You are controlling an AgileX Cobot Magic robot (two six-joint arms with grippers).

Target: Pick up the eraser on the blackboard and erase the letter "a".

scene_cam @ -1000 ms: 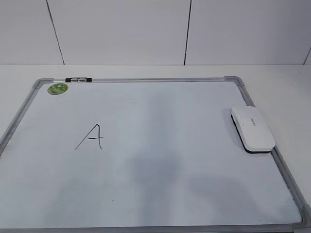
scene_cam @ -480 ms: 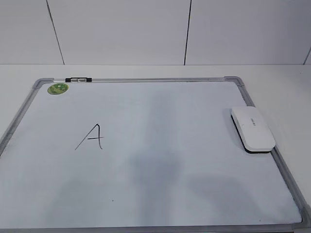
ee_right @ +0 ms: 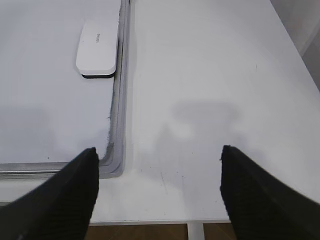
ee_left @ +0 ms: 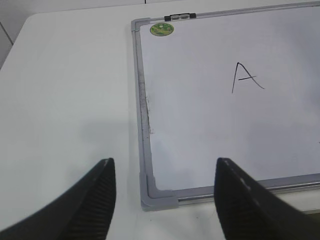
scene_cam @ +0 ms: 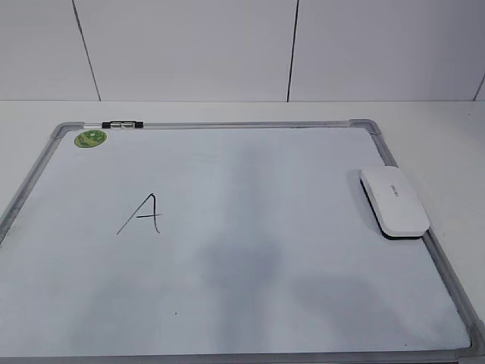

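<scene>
A white tabletop [scene_cam: 424, 114] fills the lower part of the exterior view, with a pale panelled wall [scene_cam: 189, 45] behind it. The blackboard [scene_cam: 250, 318], in fact a white board in a silver-grey frame, lies flat on the tabletop and takes up most of the frame. The eraser [scene_cam: 393, 202], a flat white block with a dark underside, rests on the board at the right centre of the frame, against the right-hand rail. Neither hand is touching it.

The only writing on the board is an angular capital "A" [scene_cam: 143, 214] in thin black marker, left of centre; no small cursive letter shows. A round green sticker [scene_cam: 90, 138] sits in the board's upper left corner, with a small black clip [scene_cam: 122, 123] on the top rail just beside it.

The left hand [ee_left: 165, 200] hangs open and empty over the board's near left corner. The right hand [ee_right: 159, 192] is likewise spread wide and empty, over bare tabletop beside the board's near right corner, with the eraser in the upper left of its view.
</scene>
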